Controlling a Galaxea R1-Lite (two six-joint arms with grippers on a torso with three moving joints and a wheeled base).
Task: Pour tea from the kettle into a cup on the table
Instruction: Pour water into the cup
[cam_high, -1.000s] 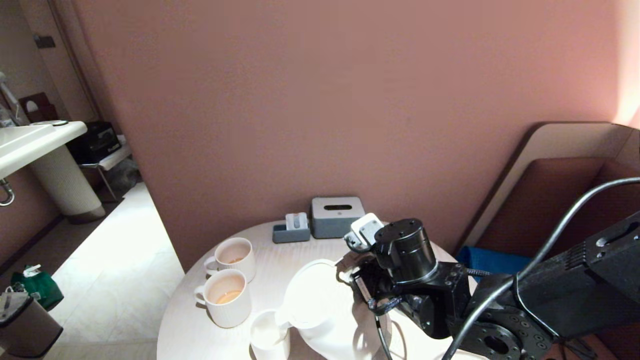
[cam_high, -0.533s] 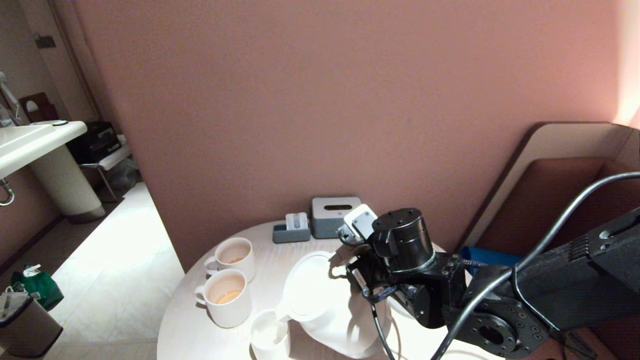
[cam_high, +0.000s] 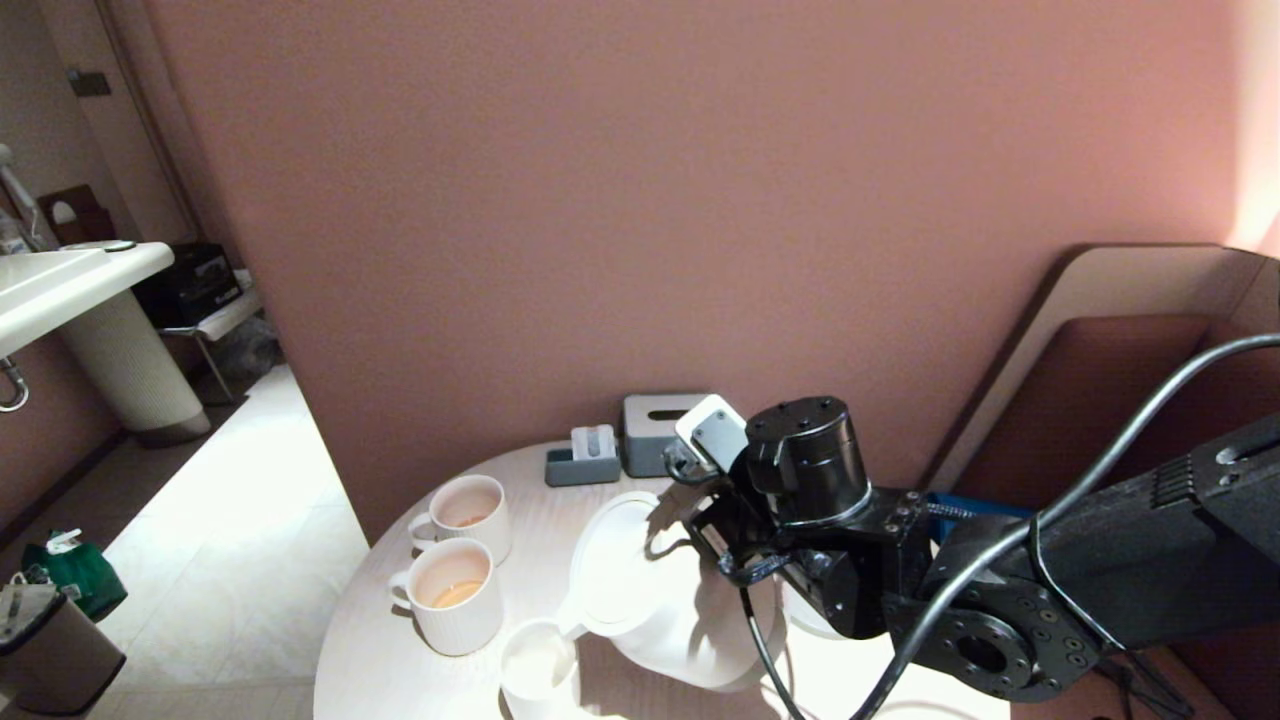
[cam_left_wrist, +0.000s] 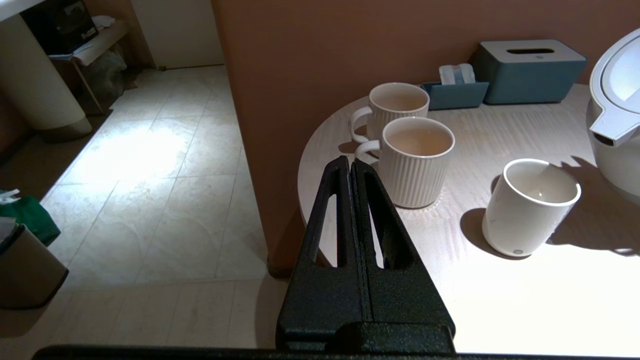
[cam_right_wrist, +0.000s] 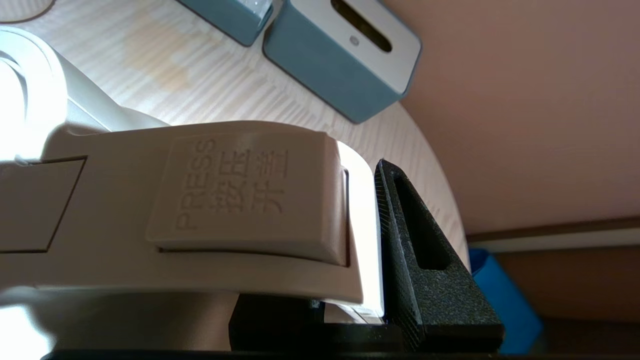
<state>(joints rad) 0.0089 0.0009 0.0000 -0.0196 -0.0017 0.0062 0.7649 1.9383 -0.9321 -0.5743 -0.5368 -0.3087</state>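
The white kettle (cam_high: 650, 600) is tilted over the round pale table (cam_high: 380, 670), its lid facing left and its spout (cam_left_wrist: 614, 132) just above and beside the small smooth white cup (cam_high: 537, 662). My right gripper (cam_high: 705, 535) is shut on the kettle's handle (cam_right_wrist: 240, 200); one black finger (cam_right_wrist: 420, 260) presses its side and the other is hidden behind it. No stream of tea shows at the spout. The cup (cam_left_wrist: 530, 207) looks pale inside. My left gripper (cam_left_wrist: 350, 167) hangs shut and empty off the table's left edge, pointing at the mugs.
Two ribbed white mugs (cam_high: 465, 510) (cam_high: 455, 597) with handles stand left of the cup, the nearer one holding a little orange-brown tea (cam_high: 458, 594). A grey tissue box (cam_high: 660, 425) and a small grey holder (cam_high: 583, 462) sit at the back by the wall.
My right arm has risen and drawn back towards the wall, carrying the kettle up with it; its spout stays by the cup. The cup and mugs have not moved.
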